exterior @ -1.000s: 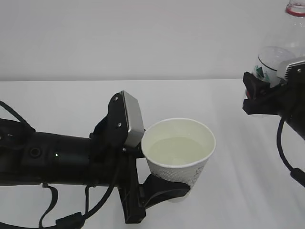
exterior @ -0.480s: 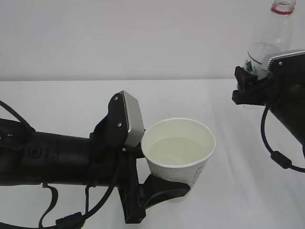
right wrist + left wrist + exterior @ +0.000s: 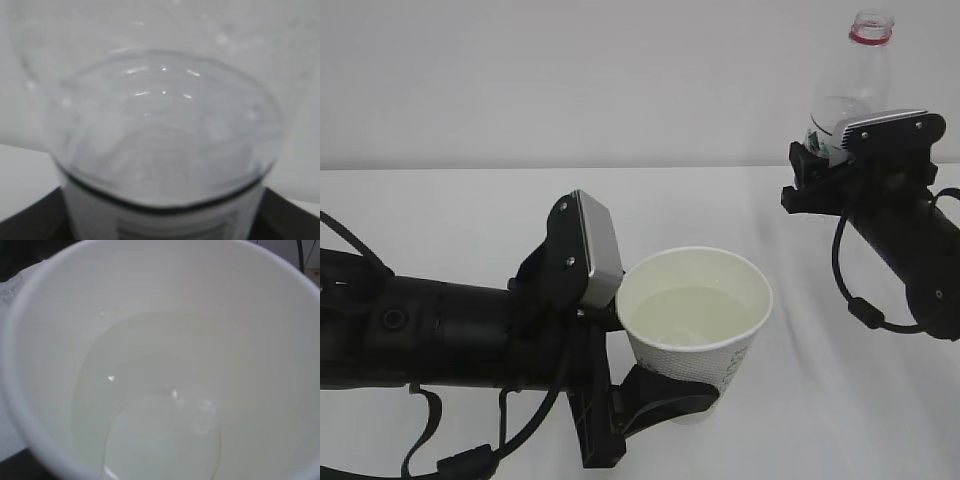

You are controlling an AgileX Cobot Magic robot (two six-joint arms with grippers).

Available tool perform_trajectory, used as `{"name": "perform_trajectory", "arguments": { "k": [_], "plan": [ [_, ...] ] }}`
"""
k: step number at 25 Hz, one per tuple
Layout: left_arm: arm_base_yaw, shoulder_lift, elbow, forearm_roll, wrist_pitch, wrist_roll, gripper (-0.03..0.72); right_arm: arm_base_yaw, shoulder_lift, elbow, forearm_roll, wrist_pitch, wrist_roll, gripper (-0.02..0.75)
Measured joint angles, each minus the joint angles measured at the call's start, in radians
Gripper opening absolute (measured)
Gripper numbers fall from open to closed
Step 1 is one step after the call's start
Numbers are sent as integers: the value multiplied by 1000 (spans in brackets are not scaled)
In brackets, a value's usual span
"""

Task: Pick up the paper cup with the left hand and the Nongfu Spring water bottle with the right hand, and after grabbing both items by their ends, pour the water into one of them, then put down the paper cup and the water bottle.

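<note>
So in the outside view, the left hand (image 3: pixel 655 395) came in from the lower left with its black fingers (image 3: pixel 665 398) clamped around the lower part of the paper cup (image 3: pixel 695 335), holding it upright above the white table (image 3: pixel 470 210), the grey plate of that arm sitting right beside the cup's rim. The cup had water (image 3: pixel 688 315) in it, sitting a fair way below the rim, and a bit of grey print showed on its right side. Over at the upper right, the right hand (image 3: pixel 815 165) was gripping the bottle (image 3: pixel 850 85) around its label section, so the gripper was closed on it; the bottle stood nearly upright, leaning only slightly, with the open mouth and red neck ring at the top and no cap on. Cup and bottle were well apart. The left wrist view was pretty much all cup (image 3: pixel 60 300): it looked straight down into the cream inside, with the water (image 3: pixel 160 405) pooled at the bottom and a few bright glints on it; a bit of one dark finger showed at the lower left corner. The right wrist view was blurry and super close, just the bottle's (image 3: pixel 165 125) clear rounded shoulder filling the frame, the top edge of its label at the bottom, and dark gripper parts at both lower corners either side of it.
</note>
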Motion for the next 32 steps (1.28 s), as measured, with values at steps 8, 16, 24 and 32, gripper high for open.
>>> {"name": "perform_trajectory", "arguments": {
  "k": [8, 16, 24, 32],
  "plan": [
    [0, 0, 0, -3, 0, 0, 541, 0, 112, -102, 0, 0, 0, 482],
    [0, 0, 0, -6, 8, 0, 541, 0, 227, -192, 0, 0, 0, 482],
    [0, 0, 0, -6, 23, 0, 541, 0, 287, -223, 4, -6, 0, 482],
    [0, 0, 0, -7, 30, 0, 541, 0, 287, -223, 6, -10, 0, 585]
  ]
}}
